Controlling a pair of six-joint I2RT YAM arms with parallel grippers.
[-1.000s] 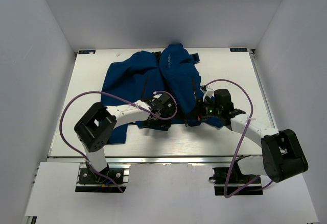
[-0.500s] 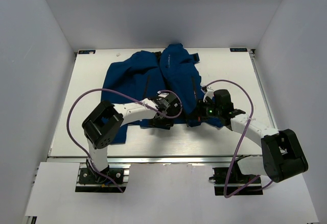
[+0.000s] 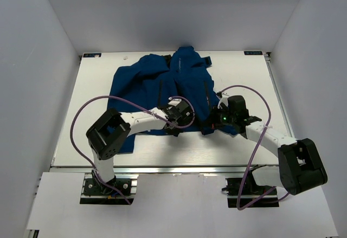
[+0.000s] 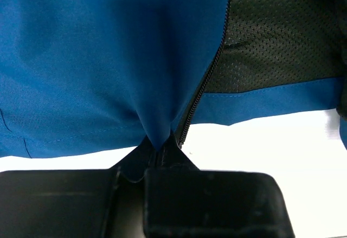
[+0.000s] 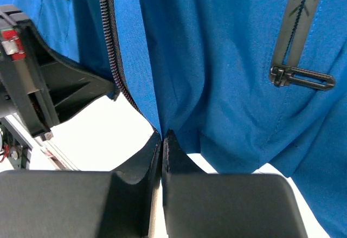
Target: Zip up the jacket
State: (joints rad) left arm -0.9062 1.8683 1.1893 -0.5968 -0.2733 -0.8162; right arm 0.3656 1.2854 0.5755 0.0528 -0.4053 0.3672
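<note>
1. On the white tabletop (image 3: pixel 244 81), one royal-blue soft fabric jacket (image 3: pixel 157 81) lies spread toward the far middle, its front unzipped.
2. Two grippers hold its near hem. The left gripper (image 4: pixel 160 152) has its fingers pressed together on one front panel, and the right gripper (image 5: pixel 162 137) pinches the other.
3. Each wrist view shows one dark row of zipper teeth (image 4: pixel 203 83). The step appears to be aligning the bottom ends, so the next move is to bring them together.
4. One black pocket zip pull (image 5: pixel 301 77) shows.
</note>
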